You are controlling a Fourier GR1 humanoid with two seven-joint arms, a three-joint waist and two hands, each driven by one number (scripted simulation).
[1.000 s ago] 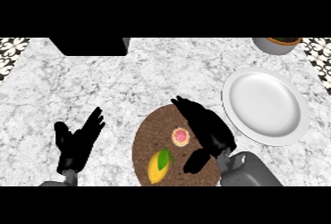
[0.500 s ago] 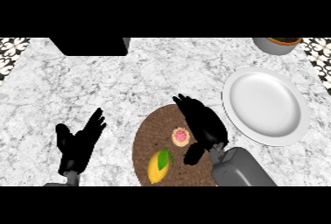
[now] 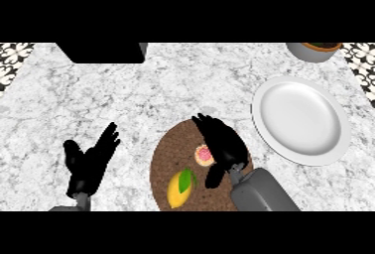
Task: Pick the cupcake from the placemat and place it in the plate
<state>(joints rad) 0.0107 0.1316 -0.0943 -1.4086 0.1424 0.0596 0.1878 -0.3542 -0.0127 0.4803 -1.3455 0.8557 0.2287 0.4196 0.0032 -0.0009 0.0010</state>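
Sitting on the placemat (image 3: 164, 159), the cupcake (image 3: 203, 155) lies partly under the right hand (image 3: 224, 144), whose fingers are straight and spread, not curled round it. A yellow fruit (image 3: 180, 186) lies near, on the same placemat. The plate (image 3: 300, 119) stands just beside the placemat on the desk (image 3: 147, 99). The left hand (image 3: 88, 162) rests open at the left.

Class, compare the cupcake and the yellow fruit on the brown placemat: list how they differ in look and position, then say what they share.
The cupcake is small, round and pink-topped; the yellow fruit is longer and oval, with a green leaf. The cupcake sits against the right hand, which partly covers its edge; the yellow fruit shows whole, nearer the view's lower edge. Both rest on the placemat.
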